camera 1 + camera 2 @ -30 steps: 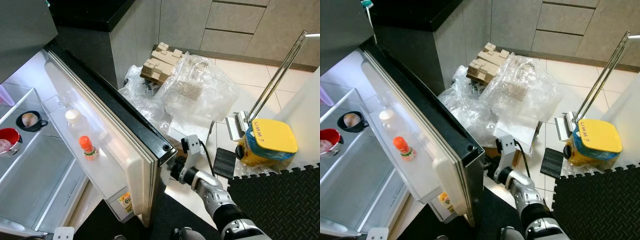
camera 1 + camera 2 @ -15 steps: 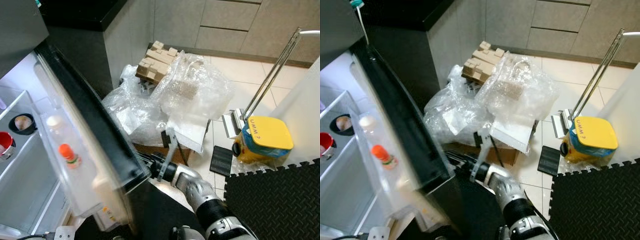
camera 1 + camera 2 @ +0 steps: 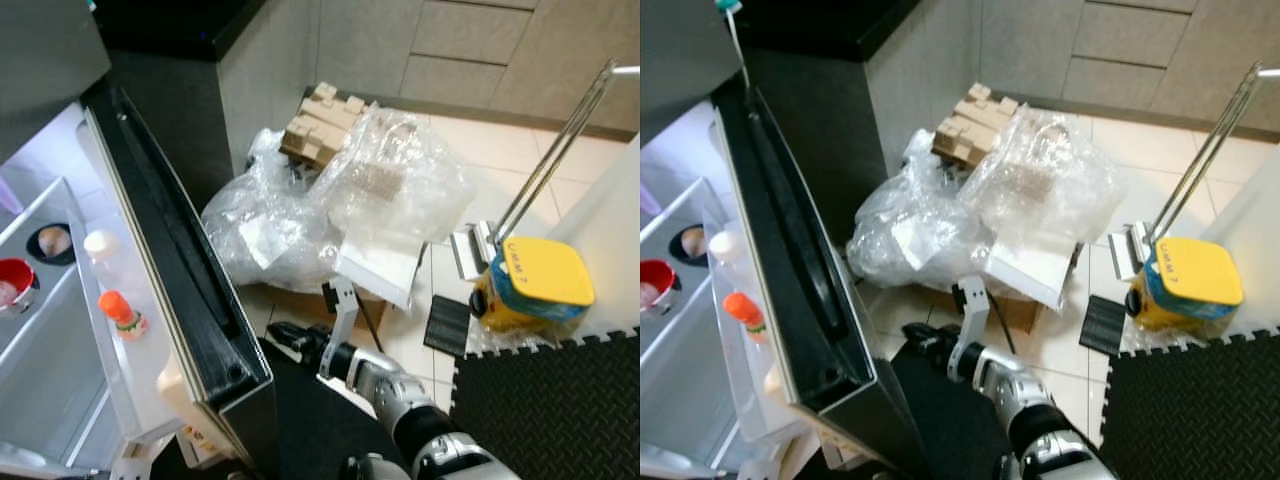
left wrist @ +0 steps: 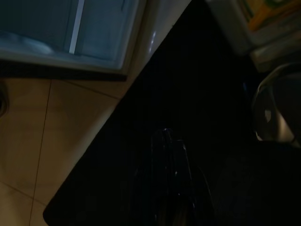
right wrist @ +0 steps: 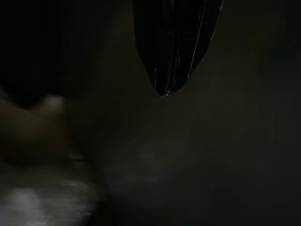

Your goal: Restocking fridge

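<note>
Door (image 3: 190,290) of the fridge stands half open, its long black edge running toward the robot, just left of the right gripper (image 3: 283,338), whose fingers look closed together on nothing, so the right arm is the nearer one to push it.

The fridge door (image 3: 190,290) is hiding the lower ends of its own shelf bottles (image 3: 118,312) and running off the bottom edge. The red cup (image 3: 12,285) is getting cut by the left edge. The right wrist view is lying dark and smeared — only the right gripper (image 5: 170,80) is reading clearly. The left gripper (image 4: 170,155) is sinking into shadow — fingers indistinct.
</note>
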`<state>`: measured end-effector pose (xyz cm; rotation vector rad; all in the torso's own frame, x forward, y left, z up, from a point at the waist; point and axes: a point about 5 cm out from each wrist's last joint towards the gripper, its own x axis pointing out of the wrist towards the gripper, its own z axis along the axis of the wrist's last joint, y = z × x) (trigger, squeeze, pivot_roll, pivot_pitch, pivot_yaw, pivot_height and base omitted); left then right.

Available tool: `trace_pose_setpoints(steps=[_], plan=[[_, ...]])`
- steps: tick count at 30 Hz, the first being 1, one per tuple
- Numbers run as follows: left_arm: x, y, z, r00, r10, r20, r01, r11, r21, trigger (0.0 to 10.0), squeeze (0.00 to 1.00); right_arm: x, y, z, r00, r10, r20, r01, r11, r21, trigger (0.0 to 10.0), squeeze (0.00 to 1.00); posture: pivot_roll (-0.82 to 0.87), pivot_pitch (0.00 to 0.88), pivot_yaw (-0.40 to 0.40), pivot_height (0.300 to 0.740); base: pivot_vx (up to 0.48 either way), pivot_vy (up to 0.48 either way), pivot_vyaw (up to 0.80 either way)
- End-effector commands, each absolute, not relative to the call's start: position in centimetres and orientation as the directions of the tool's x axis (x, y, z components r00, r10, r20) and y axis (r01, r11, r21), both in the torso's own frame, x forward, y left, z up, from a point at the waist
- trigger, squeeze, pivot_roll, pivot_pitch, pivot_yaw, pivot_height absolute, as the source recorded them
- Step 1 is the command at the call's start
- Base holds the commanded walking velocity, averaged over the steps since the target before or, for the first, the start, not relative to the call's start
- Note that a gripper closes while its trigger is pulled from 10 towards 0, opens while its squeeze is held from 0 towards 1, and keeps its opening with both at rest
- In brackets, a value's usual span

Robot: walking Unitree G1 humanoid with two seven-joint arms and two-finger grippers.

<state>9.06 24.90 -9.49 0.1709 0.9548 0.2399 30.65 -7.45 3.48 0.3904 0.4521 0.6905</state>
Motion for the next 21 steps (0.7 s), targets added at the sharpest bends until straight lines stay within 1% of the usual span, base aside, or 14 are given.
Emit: trace_pose_setpoints(steps=[1, 2, 3, 5, 7, 8, 9, 10, 11, 12, 13, 14, 17, 21], plan=[[7.9, 25.3, -9.7, 0.521, 0.284, -0.805, -0.127, 0.958, 0.255, 10.0, 0.0, 29.9, -8.8, 2.1, 0.706, 0.629, -0.326, -0.453, 0.755, 0.475, 10.0, 0.0, -0.08, 0.151, 0.0, 0.731, 0.0, 0.0, 0.0], [7.8, 25.3, -9.7, 0.519, 0.283, -0.806, -0.127, 0.959, 0.255, 10.0, 0.0, 29.4, -11.0, 1.1, 0.739, 0.558, -0.378, -0.391, 0.812, 0.434, 10.0, 0.0, -0.08, 0.151, 0.001, 0.731, 0.0, 0.0, 0.0], [7.8, 25.3, -9.7, 0.519, 0.283, -0.806, -0.127, 0.959, 0.255, 10.0, 0.0, 29.4, -11.0, 1.1, 0.739, 0.558, -0.378, -0.391, 0.812, 0.434, 10.0, 0.0, -0.08, 0.151, 0.001, 0.731, 0.0, 0.0, 0.0], [8.2, 25.0, -9.7, 0.546, 0.262, -0.796, -0.131, 0.965, 0.228, 10.0, 0.0, 28.1, -14.8, -0.7, 0.798, 0.402, -0.449, -0.238, 0.895, 0.378, 10.0, 0.0, -0.08, 0.152, 0.002, 0.731, 0.0, 0.0, 0.0], [8.2, 25.0, -9.7, 0.546, 0.262, -0.796, -0.131, 0.965, 0.228, 10.0, 0.0, 28.1, -14.8, -0.7, 0.798, 0.402, -0.449, -0.238, 0.895, 0.378, 10.0, 0.0, -0.08, 0.152, 0.002, 0.731, 0.0, 0.0, 0.0], [8.5, 24.9, -9.6, 0.558, 0.254, -0.79, -0.129, 0.967, 0.219, 10.0, 0.0, 27.4, -16.3, -1.4, 0.815, 0.324, -0.481, -0.163, 0.924, 0.346, 10.0, 0.0, -0.08, 0.152, 0.002, 0.731, 0.0, 0.0, 0.0], [8.5, 24.9, -9.6, 0.558, 0.254, -0.79, -0.129, 0.967, 0.219, 10.0, 0.0, 27.4, -16.3, -1.4, 0.815, 0.324, -0.481, -0.163, 0.924, 0.346, 10.0, 0.0, -0.08, 0.152, 0.002, 0.731, 0.0, 0.0, 0.0], [9.0, 24.9, -9.5, 0.569, 0.252, -0.783, -0.13, 0.968, 0.216, 10.0, 0.0, 25.9, -18.8, -2.8, 0.818, 0.167, -0.55, -0.012, 0.962, 0.274, 10.0, 0.0, -0.09, 0.153, 0.004, 0.731, 0.0, 0.0, 0.0], [9.4, 24.9, -9.4, 0.575, 0.248, -0.78, -0.126, 0.968, 0.215, 10.0, 0.0, 24.0, -20.8, -4.0, 0.791, 0.04, -0.611, 0.1, 0.976, 0.193, 10.0, 0.0, -0.09, 0.153, 0.005, 0.731, 0.0, 0.0, 0.0], [9.7, 24.8, -9.4, 0.578, 0.246, -0.778, -0.123, 0.969, 0.215, 10.0, 0.0, 22.7, -22.1, -4.8, 0.763, -0.044, -0.645, 0.168, 0.977, 0.132, 10.0, 0.0, -0.09, 0.153, 0.005, 0.731, 0.0, 0.0, 0.0], [9.7, 24.8, -9.4, 0.578, 0.246, -0.778, -0.123, 0.969, 0.215, 10.0, 0.0, 22.7, -22.1, -4.8, 0.763, -0.044, -0.645, 0.168, 0.977, 0.132, 10.0, 0.0, -0.09, 0.153, 0.005, 0.731, 0.0, 0.0, 0.0], [9.9, 24.8, -9.4, 0.578, 0.241, -0.78, -0.119, 0.97, 0.212, 10.0, 0.0, 21.2, -22.7, -5.7, 0.725, -0.081, -0.684, 0.203, 0.974, 0.099, 10.0, 0.0, -0.09, 0.153, 0.006, 0.731, 0.0, 0.0, 0.0], [10.1, 24.8, -9.4, 0.576, 0.232, -0.784, -0.117, 0.972, 0.202, 10.0, 0.0, 19.6, -22.1, -6.7, 0.687, -0.041, -0.726, 0.163, 0.982, 0.099, 10.0, 0.0, -0.09, 0.154, 0.009, 0.731, 0.0, 0.0, 0.0], [10.4, 24.8, -9.3, 0.577, 0.225, -0.785, -0.116, 0.974, 0.194, 10.0, 0.0, 19.0, -21.2, -7.2, 0.684, -0.015, -0.729, 0.152, 0.981, 0.123, 10.0, 0.0, -0.09, 0.155, 0.01, 0.731, 0.0, 0.0, 0.0]])
